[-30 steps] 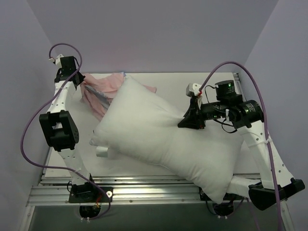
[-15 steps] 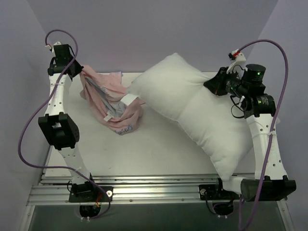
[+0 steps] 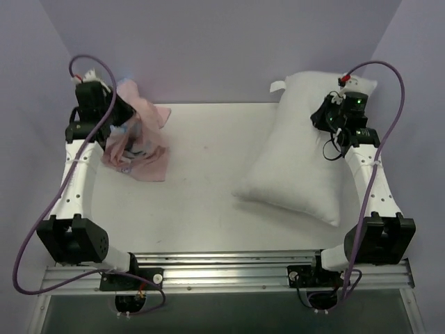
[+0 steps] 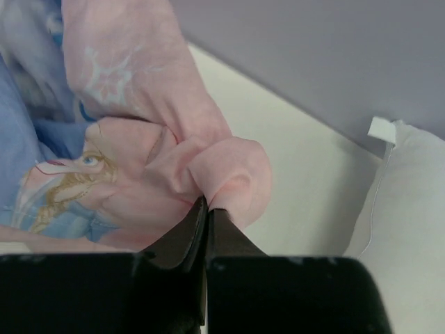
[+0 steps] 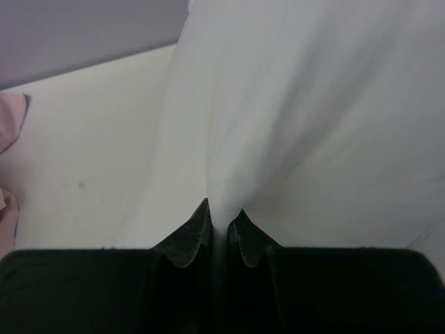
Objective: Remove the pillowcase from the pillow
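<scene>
The pillowcase [image 3: 135, 142], pink with blue print, hangs crumpled at the far left of the table, clear of the pillow. My left gripper [image 3: 119, 120] is shut on a pink fold of it, which also shows in the left wrist view [image 4: 229, 177], where the gripper [image 4: 207, 209] pinches that fold. The plain white pillow [image 3: 299, 163] stands tilted at the right, its top corner raised. My right gripper [image 3: 327, 115] is shut on a pinch of the pillow's white fabric [image 5: 292, 125], seen between the tips of the gripper [image 5: 221, 217].
The white table top [image 3: 208, 174] lies between the two bundles. Purple walls [image 3: 208, 49] close the back and both sides. A small white tag [image 3: 277, 86] sticks out of the pillow's far corner. The metal rail [image 3: 222, 268] runs along the near edge.
The right gripper has carried the pillow farther right and back, so it now stands steeper. The left gripper has lifted the pillowcase and drawn it farther left; the two are wholly apart.
</scene>
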Controlling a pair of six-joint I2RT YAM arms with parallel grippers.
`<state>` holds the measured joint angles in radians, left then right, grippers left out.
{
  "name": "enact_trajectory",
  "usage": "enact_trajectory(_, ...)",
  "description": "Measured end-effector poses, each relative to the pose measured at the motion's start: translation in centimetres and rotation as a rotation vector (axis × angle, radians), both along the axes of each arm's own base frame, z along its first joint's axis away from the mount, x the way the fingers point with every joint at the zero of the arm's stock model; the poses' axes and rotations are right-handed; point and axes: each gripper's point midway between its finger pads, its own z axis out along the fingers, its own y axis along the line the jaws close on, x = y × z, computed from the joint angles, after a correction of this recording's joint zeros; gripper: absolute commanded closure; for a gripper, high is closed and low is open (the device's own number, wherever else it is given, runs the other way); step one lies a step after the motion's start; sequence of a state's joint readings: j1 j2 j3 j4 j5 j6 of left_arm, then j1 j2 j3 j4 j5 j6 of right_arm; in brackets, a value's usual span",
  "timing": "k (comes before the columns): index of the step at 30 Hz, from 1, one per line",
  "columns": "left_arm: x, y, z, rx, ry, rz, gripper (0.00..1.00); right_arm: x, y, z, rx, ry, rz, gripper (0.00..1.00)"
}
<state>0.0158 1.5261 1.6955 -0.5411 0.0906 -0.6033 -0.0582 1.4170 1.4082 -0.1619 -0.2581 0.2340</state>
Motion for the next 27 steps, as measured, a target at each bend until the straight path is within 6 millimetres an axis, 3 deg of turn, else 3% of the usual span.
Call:
enact_trajectory(5, -4.3, -1.2, -16.0, -0.111, 0.327, 0.001, 0.87, -0.9, 0.3, -9.2, 0.029, 0.198, -0.004, 1.0)
enact_trajectory(6, -5.7, -1.5, -18.8, -0.127, 0.398, -0.002, 0.77, -1.1, 0.5, -10.6, 0.04, 0.234, -0.001, 1.0)
enact_trajectory(8, -8.2, -2.3, -22.4, -0.148, 0.501, -0.01, 0.65, -1.2, 0.7, -11.5, 0.049, 0.258, 0.002, 0.88)
enact_trajectory(9, -9.3, -3.0, -23.2, -0.151, 0.527, -0.028, 0.54, -1.0, 0.8, -11.4, 0.055, 0.251, 0.0, 0.8)
enact_trajectory(10, -10.2, -3.7, -23.4, -0.156, 0.543, -0.052, 0.47, -0.9, 0.9, -10.9, 0.063, 0.234, 0.002, 0.65)
enact_trajectory(12, -11.1, -5.2, -21.8, -0.162, 0.519, -0.121, 0.32, -0.8, 1.0, -10.3, 0.073, 0.22, 0.003, 0.49)
enact_trajectory(13, -11.4, -5.6, -20.5, -0.162, 0.5, -0.151, 0.15, -0.8, 1.1, -10.0, 0.075, 0.217, 0.004, 0.36)
enact_trajectory(15, -11.5, -5.7, -16.9, -0.135, 0.446, -0.193, 0.03, -0.7, 1.0, -9.1, 0.068, 0.211, 0.003, 0.27)
enact_trajectory(18, -11.2, -4.8, -10.1, -0.042, 0.309, -0.223, 0.06, -0.3, 0.3, -6.3, 0.036, 0.172, -0.017, 0.15)
enact_trajectory(19, -11.5, -4.4, -7.5, 0.003, 0.249, -0.225, 0.06, -0.2, 0.1, -5.0, 0.021, 0.147, -0.025, 0.11)
enact_trajectory(21, -12.6, -3.7, -3.9, 0.066, 0.17, -0.222, 0.06, -0.5, -0.6, -1.7, -0.012, 0.085, -0.049, 0.02)
enact_trajectory(23, -14.3, -3.1, -1.7, 0.115, 0.121, -0.212, 0.06, -1.4, -1.3, 1.7, -0.047, 0.015, -0.075, 0.0)
enact_trajectory(27, -17.1, -1.8, 0.5, 0.186, 0.092, -0.179, 0.06, -4.6, -2.7, 9.0, -0.095, -0.147, -0.153, 0.0)
